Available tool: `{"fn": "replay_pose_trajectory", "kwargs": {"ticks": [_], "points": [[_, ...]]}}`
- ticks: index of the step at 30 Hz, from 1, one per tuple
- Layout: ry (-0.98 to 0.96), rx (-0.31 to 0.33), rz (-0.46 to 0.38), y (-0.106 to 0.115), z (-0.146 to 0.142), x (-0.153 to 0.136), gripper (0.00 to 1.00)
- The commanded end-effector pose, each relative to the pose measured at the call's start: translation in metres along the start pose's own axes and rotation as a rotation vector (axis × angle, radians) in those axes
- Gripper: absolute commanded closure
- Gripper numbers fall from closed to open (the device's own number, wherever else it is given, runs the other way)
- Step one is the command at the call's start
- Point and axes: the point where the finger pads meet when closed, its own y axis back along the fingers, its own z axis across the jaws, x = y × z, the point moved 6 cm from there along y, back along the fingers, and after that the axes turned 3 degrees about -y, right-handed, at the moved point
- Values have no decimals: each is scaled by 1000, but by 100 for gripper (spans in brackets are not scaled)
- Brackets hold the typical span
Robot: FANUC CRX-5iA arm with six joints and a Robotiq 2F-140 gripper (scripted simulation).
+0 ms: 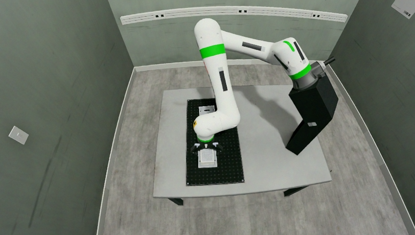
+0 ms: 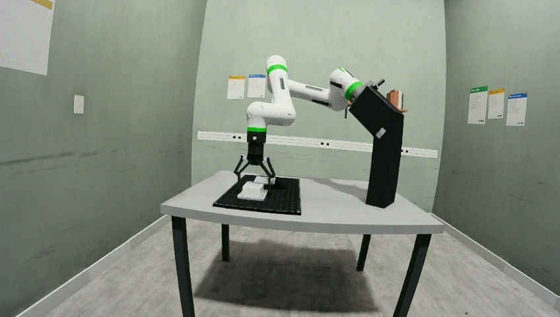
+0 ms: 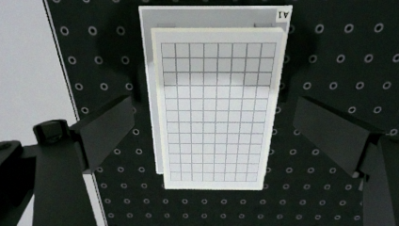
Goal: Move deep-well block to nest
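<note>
The white 96-well deep-well block (image 1: 207,157) sits in nest N1, a grey plate at the near end of the black perforated board (image 1: 224,163). In the wrist view the block (image 3: 215,108) lies lengthwise, and the nest's A1 mark (image 3: 282,14) is at its upper right corner. My gripper (image 3: 214,110) is open wide, with one finger on each long side of the block, apart from it. From the side my gripper (image 2: 255,181) has its fingertips down around the block (image 2: 252,189). The empty nest N2 (image 1: 206,109) lies at the far end of the board, partly hidden by my arm.
My tall black pedestal (image 1: 312,116) stands at the table's right side. The board's left edge and bare table (image 3: 28,61) show at the left of the wrist view.
</note>
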Motion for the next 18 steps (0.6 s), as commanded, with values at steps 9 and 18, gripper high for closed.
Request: {"fn": "replay_pose_trajectory", "kwargs": {"ticks": [9,18], "points": [[0,1,-1,1,-1,0,37],[0,1,-1,1,-1,0,37]]}}
